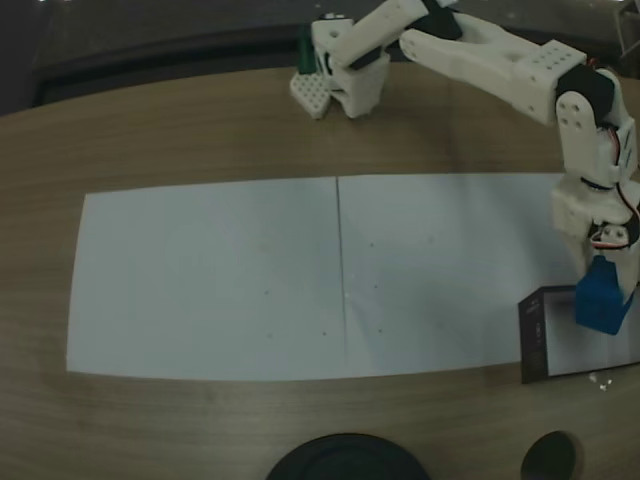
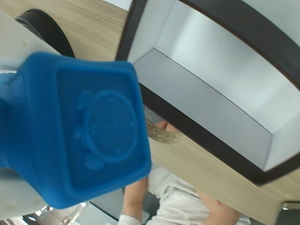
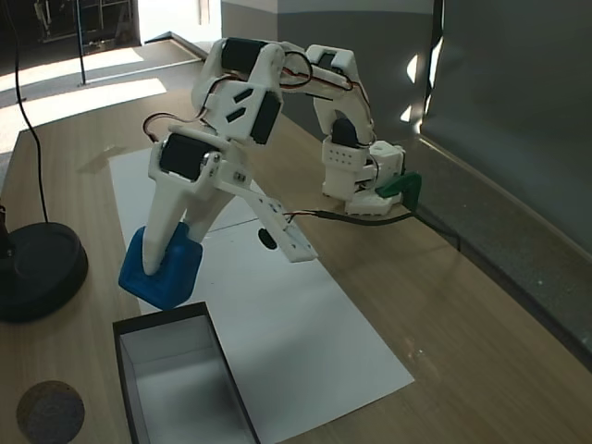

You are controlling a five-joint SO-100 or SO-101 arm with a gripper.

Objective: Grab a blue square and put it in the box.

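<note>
Wrist view, fingers: the white two-finger gripper (image 2: 18,154) is closed on the small bright blue cube with rounded edges (image 2: 82,133); a white finger (image 2: 18,44) lies against its upper face and more white plastic shows under it.
Fixed views, grip: the white fingers (image 3: 166,242) straddle the blue cube (image 3: 162,270) from above, and it hangs off the table; in a fixed view it sits under the gripper (image 1: 612,285) as a blue block (image 1: 603,296).
Cube relative to box: in a fixed view it hangs over the far wall of the shallow rectangular box with thin black walls and pale floor (image 1: 533,340); in another fixed view it is just beyond the far wall of the box (image 3: 157,319), slightly to the left.
Box interior: pale floor (image 2: 220,82) bare.
Under the box: two white paper sheets (image 1: 250,270) laid side by side on the wooden table (image 1: 150,130); the box overhangs the paper's front edge.
Beside the box: a round black base (image 3: 37,268) stands to the left of it in a fixed view, close to the cube; a small dark round disc (image 3: 51,410) lies at the box's left front.
Open room: the paper left of the box in a fixed view is bare.
Beyond the table edge: a person in white clothing (image 2: 180,199) shows below the box in the wrist view.
</note>
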